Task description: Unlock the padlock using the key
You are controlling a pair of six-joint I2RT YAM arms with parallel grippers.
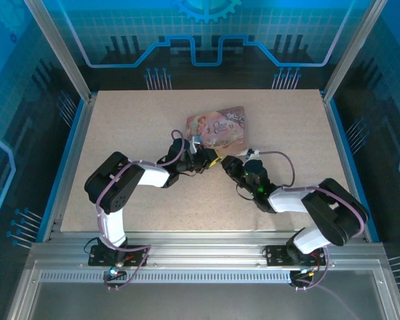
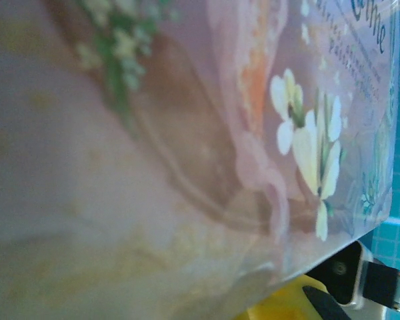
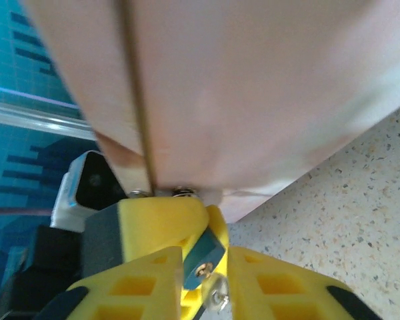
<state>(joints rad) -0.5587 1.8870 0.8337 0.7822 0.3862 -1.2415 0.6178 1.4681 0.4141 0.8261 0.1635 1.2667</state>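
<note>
Everything's bunched at the middle of the worktop [image 1: 120, 193], by the near edge of the pink illustrated rectangular tin [image 1: 217, 125]. The small padlock [image 1: 214, 161] seems wedged between the two hands. Left hand [image 1: 200, 160] is pinched narrow, can't see on what. Right hand [image 1: 228, 163] has a blue-grey bit [image 3: 201, 257] in front of its fingers; it isn't gripping. I'd keep the lock dead steady and turn gently.

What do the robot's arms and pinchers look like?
Both the left arm and right arm have white links, chunky black joints and purplish cables looping alongside. The fingers are yellow with cut-out pockets.
</note>
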